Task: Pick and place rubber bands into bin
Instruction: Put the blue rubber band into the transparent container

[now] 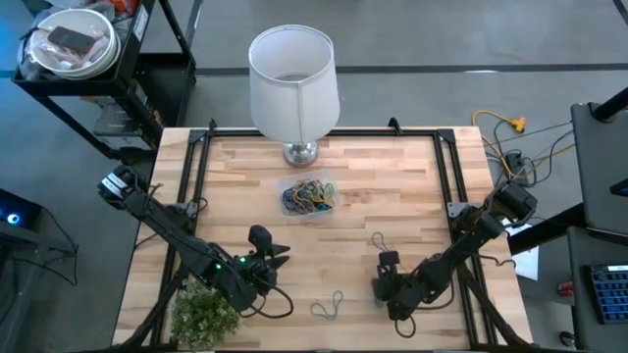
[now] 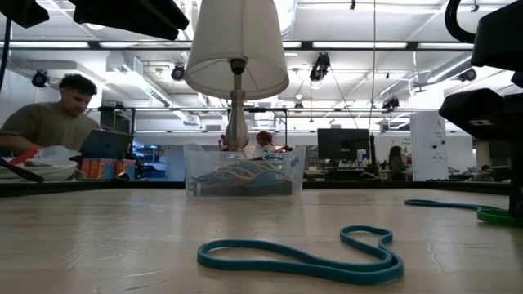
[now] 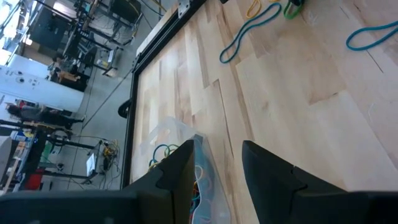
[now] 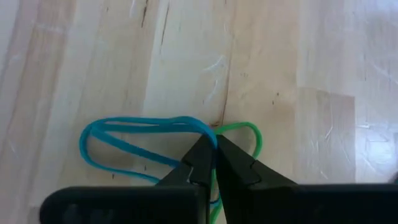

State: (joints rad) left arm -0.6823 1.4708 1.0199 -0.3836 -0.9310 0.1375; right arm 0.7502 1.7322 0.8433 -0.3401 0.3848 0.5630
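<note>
One white fabric lamp shade [image 1: 292,83] on a chrome base; just in front of it, one small see-through plastic bin [image 1: 310,197] holding a tangle of coloured rubber bands [image 1: 312,195]. Well in front of the bin, loose bands: one teal loop [image 2: 302,255], plus one blue band [image 4: 134,140] and one green band [image 4: 245,134] pinched together in the clenched right gripper [image 4: 214,152]. Left gripper [image 1: 269,254] hangs parted, empty.

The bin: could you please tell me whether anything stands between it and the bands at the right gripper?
Nothing upright does. The right gripper is shut on the blue band and green band; between there and the bin only one loose band lies flat on the wood. The lamp stands beyond the bin.
</note>
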